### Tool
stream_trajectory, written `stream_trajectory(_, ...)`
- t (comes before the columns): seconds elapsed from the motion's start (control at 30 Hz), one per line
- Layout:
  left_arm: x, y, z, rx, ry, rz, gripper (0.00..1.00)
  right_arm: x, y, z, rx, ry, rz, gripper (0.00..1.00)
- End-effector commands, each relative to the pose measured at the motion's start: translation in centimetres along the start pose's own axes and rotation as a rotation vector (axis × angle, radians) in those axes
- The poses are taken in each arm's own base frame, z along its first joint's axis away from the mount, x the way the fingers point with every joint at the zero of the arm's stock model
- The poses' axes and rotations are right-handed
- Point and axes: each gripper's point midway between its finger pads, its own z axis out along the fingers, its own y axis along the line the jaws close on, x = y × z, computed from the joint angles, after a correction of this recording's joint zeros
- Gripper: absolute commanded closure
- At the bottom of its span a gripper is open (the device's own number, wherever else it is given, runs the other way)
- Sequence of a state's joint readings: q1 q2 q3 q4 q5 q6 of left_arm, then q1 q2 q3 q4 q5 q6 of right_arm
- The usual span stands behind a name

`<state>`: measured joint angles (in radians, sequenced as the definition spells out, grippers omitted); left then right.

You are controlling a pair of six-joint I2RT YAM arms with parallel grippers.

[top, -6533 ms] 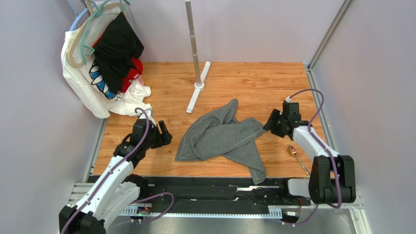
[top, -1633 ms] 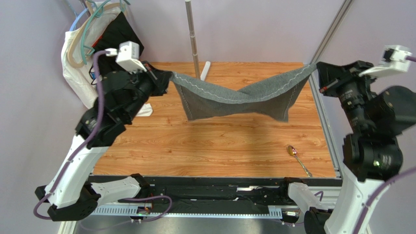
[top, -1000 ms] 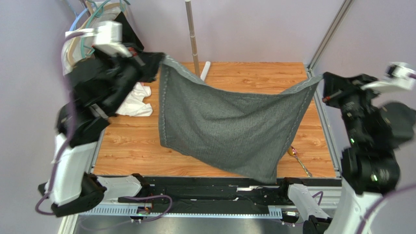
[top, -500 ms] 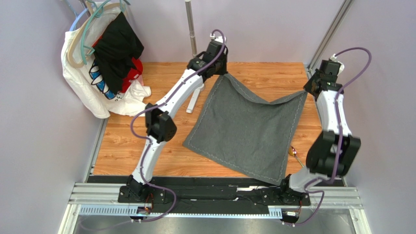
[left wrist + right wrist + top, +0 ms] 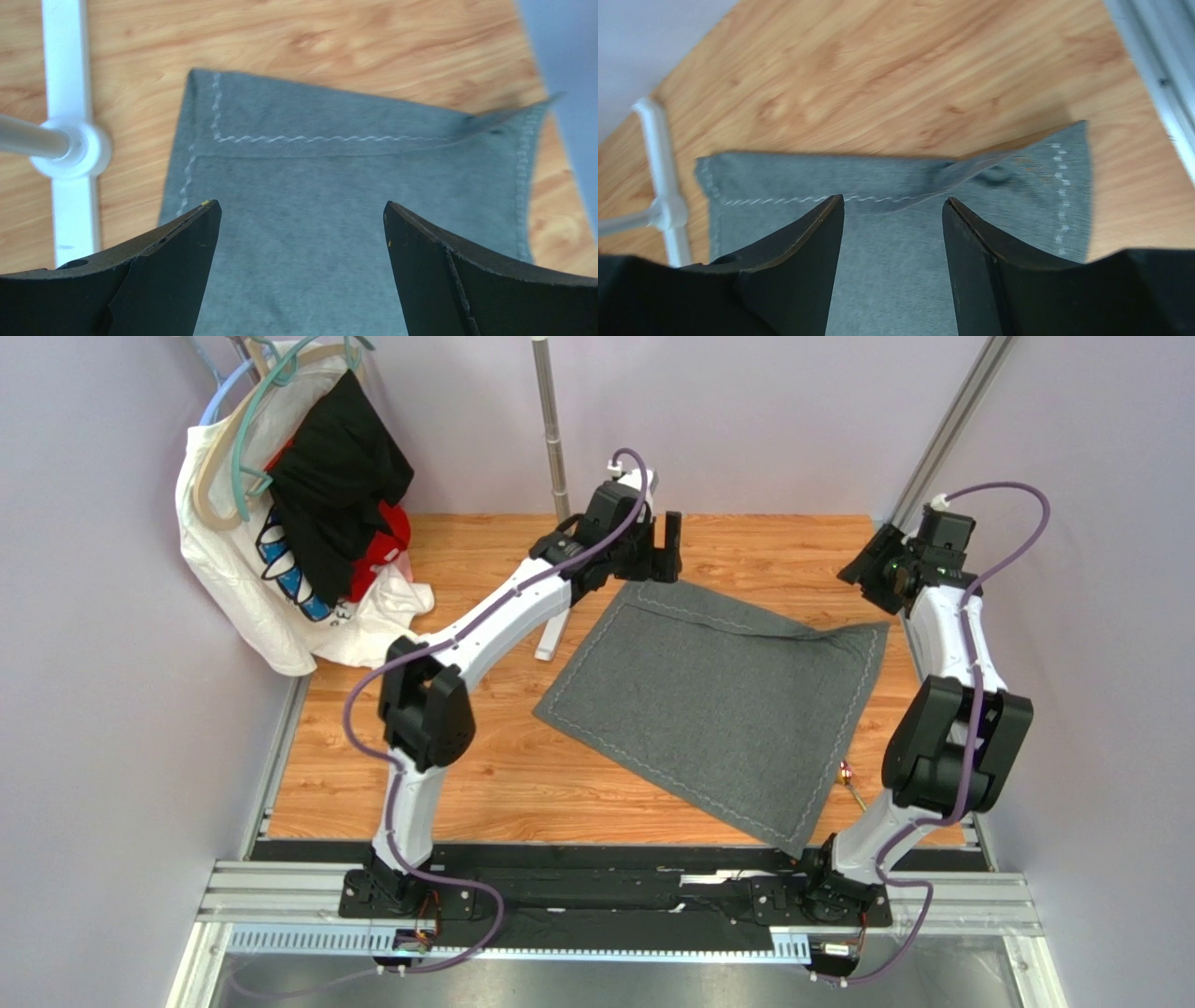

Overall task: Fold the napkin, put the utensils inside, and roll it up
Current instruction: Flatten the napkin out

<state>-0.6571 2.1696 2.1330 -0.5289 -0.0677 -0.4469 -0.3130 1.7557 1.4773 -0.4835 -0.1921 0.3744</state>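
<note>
The dark grey napkin [image 5: 716, 703] lies spread out on the wooden table, turned a little like a diamond, its pale stitching showing along the edges. Its far right corner has a raised wrinkle [image 5: 990, 168]. My left gripper [image 5: 657, 557] is open and empty just above the napkin's far left corner; the cloth [image 5: 351, 210] shows between its fingers [image 5: 298, 204]. My right gripper [image 5: 857, 577] is open and empty above the far right corner, over the napkin [image 5: 892, 280]. A small part of a spoon [image 5: 846, 776] shows at the napkin's right edge; the rest is hidden by the napkin and my right arm.
A metal pole [image 5: 554, 434] on a white base [image 5: 567, 609] stands just left of the napkin's far corner, also seen in the left wrist view [image 5: 70, 147]. Clothes on hangers [image 5: 302, 490] hang at the back left. A metal rail [image 5: 937, 700] runs along the table's right edge.
Both grippers have let go of the napkin's far corners and opened. The cloth, held up before, has settled flat on the table, now covering part of the spoon's bowl.
</note>
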Motion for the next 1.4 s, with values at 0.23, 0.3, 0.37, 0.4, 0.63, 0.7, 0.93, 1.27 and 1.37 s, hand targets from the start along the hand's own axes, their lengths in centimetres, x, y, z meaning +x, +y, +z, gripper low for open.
stream_trajectory(0.23, 11.0, -7.1, -4.7, 0.342, -0.028, -0.052, 0.05, 12.9, 14.8, -1.1, -0.47, 0.27, -0.063, 0.44)
stream_trajectory(0.3, 13.5, -6.2, -4.4, 0.339, 0.007, -0.064, 0.05, 12.9, 16.3, -0.8, -0.511, 0.288, -0.07, 0.45)
stream_trajectory(0.37, 15.0, -5.7, -4.0, 0.341, 0.019, -0.086, 0.05, 15.2, 17.7, 0.5, -0.527, 0.356, -0.074, 0.45)
stream_trajectory(0.4, 15.6, -5.6, -3.9, 0.339, 0.027, -0.09, 0.05, 15.5, 18.5, 0.7, -0.548, 0.374, -0.073, 0.45)
stream_trajectory(0.63, 20.8, -2.6, -3.6, 0.268, 0.107, -0.14, 0.05, 17.7, 19.0, 5.3, -0.561, 0.468, -0.007, 0.47)
stream_trajectory(0.7, 21.4, -2.1, -3.8, 0.247, 0.117, -0.154, 0.05, 18.4, 18.5, 6.7, -0.531, 0.492, 0.013, 0.47)
stream_trajectory(0.93, 24.5, -0.1, -4.7, 0.2, 0.164, -0.175, 0.06, 18.3, 17.6, 10.8, -0.454, 0.484, 0.049, 0.47)
stream_trajectory(1.27, 27.6, 2.1, -5.9, 0.136, 0.21, -0.211, 0.06, 15.8, 15.6, 16.3, -0.29, 0.401, 0.108, 0.46)
stream_trajectory(1.37, 28.1, 2.7, -6.0, 0.117, 0.217, -0.203, 0.06, 13.2, 16.0, 17.4, -0.292, 0.338, 0.133, 0.47)
